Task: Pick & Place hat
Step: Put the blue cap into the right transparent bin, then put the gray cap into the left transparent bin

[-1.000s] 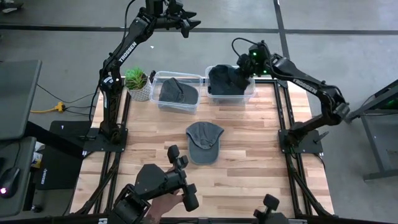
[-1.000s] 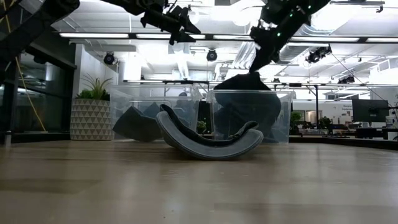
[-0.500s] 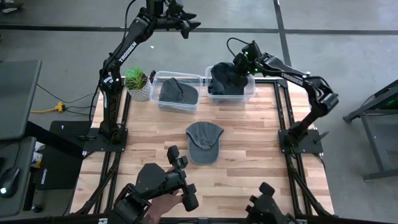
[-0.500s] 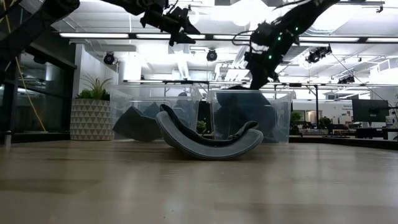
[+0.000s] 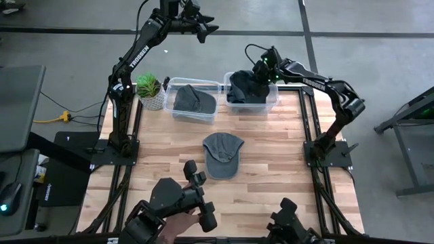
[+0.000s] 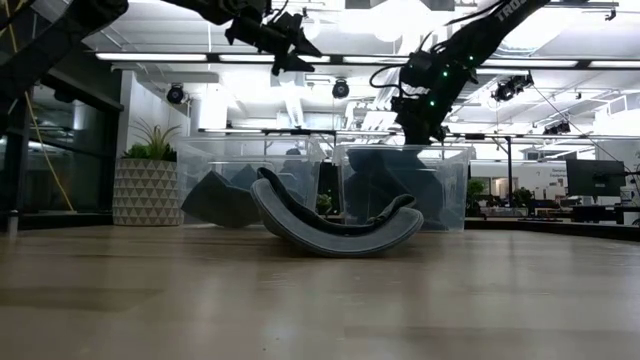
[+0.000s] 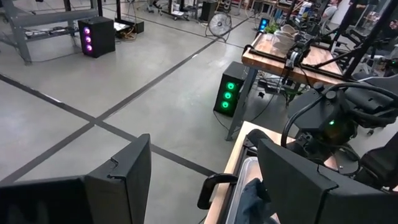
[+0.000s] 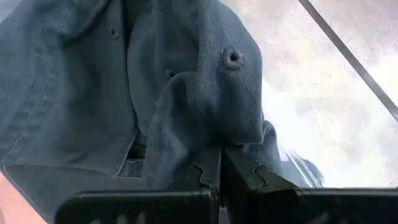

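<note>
Right tool (image 5: 260,76) pinched shut on dark grey cloth cap (image 5: 245,87), apparently lowered inside clear plastic bin (image 5: 274,103) at one o'clock. Second grey cap (image 5: 222,154) unplaced at tabletop (image 5: 271,176) centre. Left tool (image 5: 203,28) wide, raised, empty.

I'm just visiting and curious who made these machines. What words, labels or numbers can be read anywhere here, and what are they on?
"TROSSEN": white letters along the left arm, high view.
"TROSSEN": white letters along the right arm, high view, small but legible.
Letters on the right arm at the top of the low view: cut off, unreadable.
No readable text on the hats, bins, planter or table.
</note>
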Available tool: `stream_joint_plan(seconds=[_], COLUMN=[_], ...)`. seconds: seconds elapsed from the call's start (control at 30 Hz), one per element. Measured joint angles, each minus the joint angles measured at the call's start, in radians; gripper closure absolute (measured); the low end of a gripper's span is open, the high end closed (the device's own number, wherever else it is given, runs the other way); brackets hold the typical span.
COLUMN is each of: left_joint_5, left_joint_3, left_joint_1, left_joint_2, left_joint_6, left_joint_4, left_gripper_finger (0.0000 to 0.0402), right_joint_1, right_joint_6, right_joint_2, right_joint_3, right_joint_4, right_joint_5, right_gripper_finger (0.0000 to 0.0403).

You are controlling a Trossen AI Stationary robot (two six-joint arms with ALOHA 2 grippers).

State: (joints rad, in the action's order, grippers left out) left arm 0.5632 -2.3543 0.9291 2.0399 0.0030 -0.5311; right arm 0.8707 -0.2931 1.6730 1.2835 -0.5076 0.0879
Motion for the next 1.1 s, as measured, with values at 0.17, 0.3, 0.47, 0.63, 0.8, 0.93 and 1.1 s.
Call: stream_joint_plan(seconds=[0.17,0.3,0.47,0.63,0.8,0.93,1.1], left_joint_5=[0.006,0.005,0.005,0.028,0.030,-0.007,-0.126], left_joint_3=[0.000,0.000,0.000,0.000,0.000,0.000,0.000], left_joint_1=[0.000,0.000,0.000,-0.001,-0.030,-0.079,-0.157], left_joint_2=[0.000,0.000,0.000,0.000,0.000,0.000,0.000], left_joint_6=[-0.001,-0.007,-0.007,-0.013,0.006,0.036,0.012], left_joint_4=[0.005,0.005,0.005,-0.012,-0.093,-0.165,-0.268], left_gripper_finger=[0.0163,0.0163,0.0163,0.0163,0.0163,0.0163,0.0163], right_joint_1=[0.000,0.000,0.000,0.000,0.007,0.047,0.128], right_joint_6=[-0.012,-0.022,-0.026,-0.029,-0.047,-0.027,0.002], right_joint_2=[-0.038,-0.085,-0.135,-0.197,-0.285,-0.351,-0.411], right_joint_3=[-0.002,-0.002,-0.002,-0.002,-0.002,-0.002,-0.002], right_joint_4=[0.011,0.016,0.015,0.015,0.027,0.024,0.009], right_joint_5=[0.006,0.023,0.024,0.030,0.035,0.049,0.146], right_gripper_finger=[0.0403,0.0403,0.0403,0.0402,0.0380,0.0335,0.0273])
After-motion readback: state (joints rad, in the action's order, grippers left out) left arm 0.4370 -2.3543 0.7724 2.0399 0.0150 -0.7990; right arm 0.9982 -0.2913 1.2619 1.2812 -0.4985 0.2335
